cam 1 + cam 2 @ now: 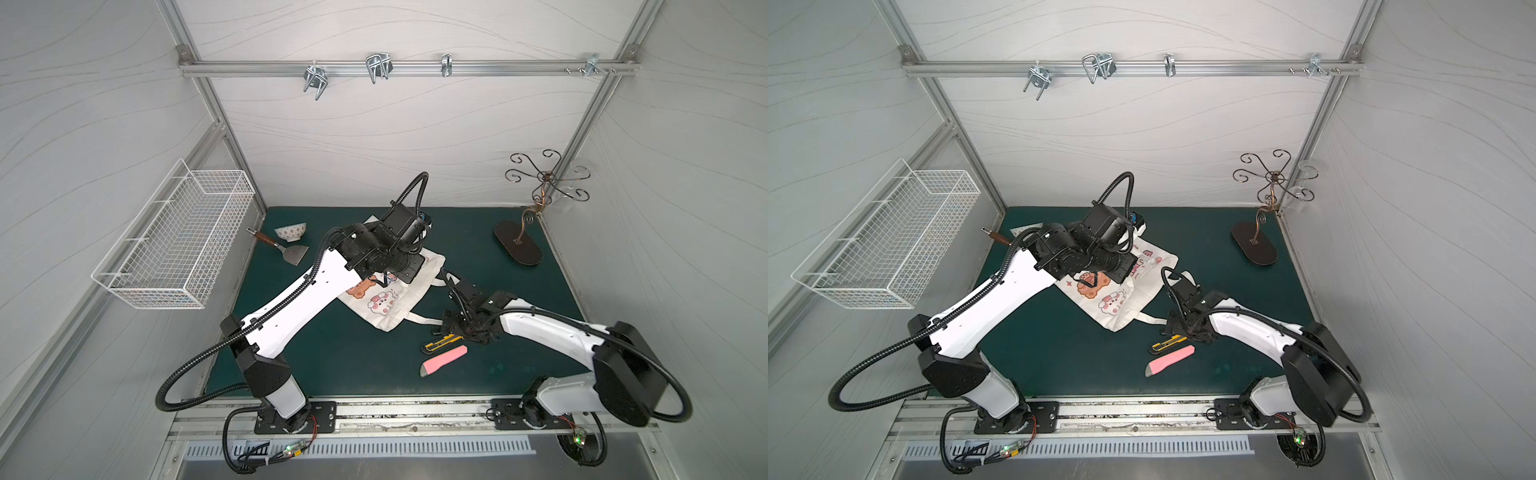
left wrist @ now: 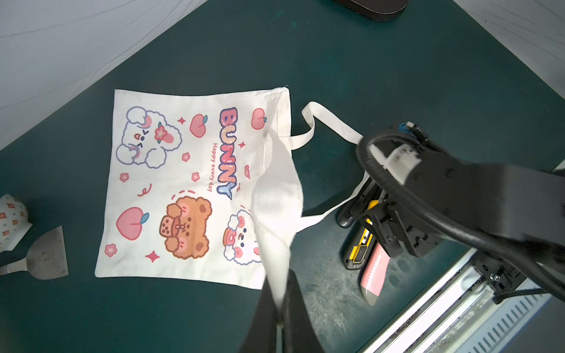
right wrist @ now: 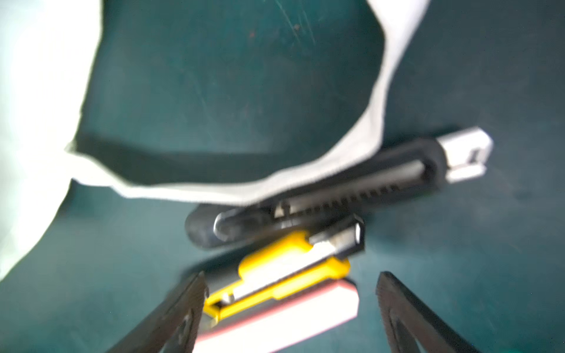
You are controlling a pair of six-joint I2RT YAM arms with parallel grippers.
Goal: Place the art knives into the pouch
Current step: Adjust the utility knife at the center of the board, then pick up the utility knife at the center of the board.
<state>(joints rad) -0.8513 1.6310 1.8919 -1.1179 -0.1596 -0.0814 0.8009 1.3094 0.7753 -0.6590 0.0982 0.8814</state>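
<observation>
The left pincer (image 2: 279, 302) is clamped tight on a fold of white cloth at the mouth edge of the pouch (image 2: 183, 183), holding that top layer up off the table (image 1: 353, 365); the rest of the pouch lies flat, printed face up, near the middle of the table in both top views. Its mouth and straps (image 2: 330, 122) are turned toward the right arm. The right pincer (image 3: 292, 278) stands wide open and holds nothing; its two dark fingers (image 3: 183, 305) hang just above the table with the yellow art knife (image 3: 284, 269) lying in the gap between them, and I can't say whether they touch it.

The left arm reaches from its near base diagonally out over the table, wrist bent down above the pouch; the right arm sits low and folded, forearm running in toward the middle, wrist tipped down over the cutters.

The yellow art knife (image 1: 440, 341) lies flat just beside the pouch's near corner; its long axis runs slantwise from near-left to far-right, with one end hidden under the pincer. A pink cutter (image 1: 444, 360) lies just beside it on the near side, roughly parallel; a black cutter (image 3: 336, 195) lies on the far side with a strap draped across it.
</observation>
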